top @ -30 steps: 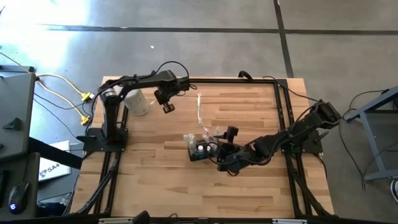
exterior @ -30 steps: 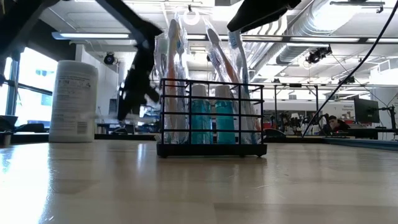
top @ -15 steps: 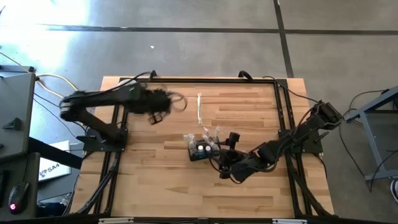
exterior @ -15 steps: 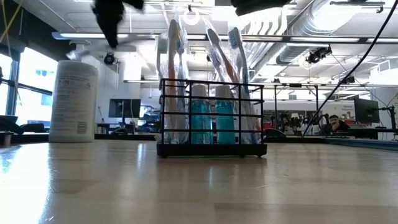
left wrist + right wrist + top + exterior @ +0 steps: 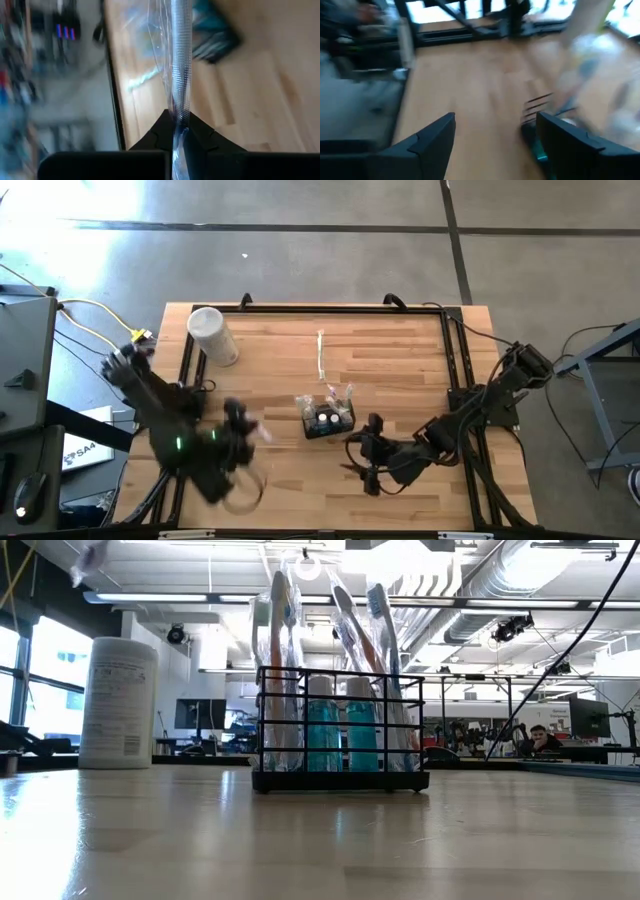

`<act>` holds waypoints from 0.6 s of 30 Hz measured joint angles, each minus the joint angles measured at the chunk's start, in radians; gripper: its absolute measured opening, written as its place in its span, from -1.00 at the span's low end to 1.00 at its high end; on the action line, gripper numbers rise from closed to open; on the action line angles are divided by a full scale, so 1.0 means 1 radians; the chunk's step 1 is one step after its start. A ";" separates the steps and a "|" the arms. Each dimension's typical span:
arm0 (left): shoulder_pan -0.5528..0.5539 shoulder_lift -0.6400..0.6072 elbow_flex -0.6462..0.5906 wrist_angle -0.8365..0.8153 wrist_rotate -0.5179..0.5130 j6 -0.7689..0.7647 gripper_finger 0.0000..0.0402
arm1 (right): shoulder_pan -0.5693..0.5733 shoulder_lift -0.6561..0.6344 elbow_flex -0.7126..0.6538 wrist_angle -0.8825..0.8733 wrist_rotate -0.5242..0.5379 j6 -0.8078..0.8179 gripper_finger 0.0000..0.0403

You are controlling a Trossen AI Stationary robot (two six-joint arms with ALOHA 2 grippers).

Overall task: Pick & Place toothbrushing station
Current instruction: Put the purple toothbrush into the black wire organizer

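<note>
The toothbrushing station (image 5: pixel 328 418) is a small black wire holder standing on its base near the table's middle. In the low view (image 5: pixel 340 730) it holds wrapped toothbrushes and teal tubes upright. My left gripper (image 5: pixel 248 432) is at the near left, shut on a clear-wrapped toothbrush (image 5: pixel 181 60). My right gripper (image 5: pixel 360 470) is open and empty, just to the near right of the station. Its fingers show spread apart in the right wrist view (image 5: pixel 495 145). My left gripper pinches the clear wrapper's end (image 5: pixel 179 131) between its two shut fingers. The wrapped toothbrush sticks straight out past the fingertips, along the fingers, lifted clear of the table.
A tall white canister (image 5: pixel 212 335) stands at the far left and also shows in the low view (image 5: pixel 118 700). Another wrapped toothbrush (image 5: pixel 320 355) lies flat beyond the station. A black frame (image 5: pixel 455 370) runs around the tabletop.
My left arm has swung fast from the far side, beside the canister, toward the table's near left corner. My right gripper has drawn back from the station toward the near edge. The station has stayed where it was.
</note>
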 joint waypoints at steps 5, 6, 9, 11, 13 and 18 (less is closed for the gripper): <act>-0.128 0.195 0.000 0.149 -0.059 0.400 -0.94 | -0.021 -0.004 0.000 0.082 -0.190 0.093 0.34; -0.142 0.235 0.000 0.176 -0.086 0.533 -0.94 | -0.027 -0.004 0.000 0.094 -0.218 0.104 0.34; -0.160 0.356 0.039 0.260 -0.174 0.818 -0.93 | -0.051 -0.004 0.000 0.132 -0.334 0.122 0.34; -0.153 0.426 0.100 0.321 -0.248 0.879 -0.89 | -0.066 -0.003 0.000 0.144 -0.420 0.122 0.34; -0.149 0.492 0.171 0.364 -0.322 0.993 -0.88 | -0.076 -0.003 0.000 0.173 -0.459 0.122 0.34; -0.144 0.629 0.348 0.404 -0.453 1.354 -0.93 | -0.105 -0.003 0.000 0.206 -0.435 0.122 0.34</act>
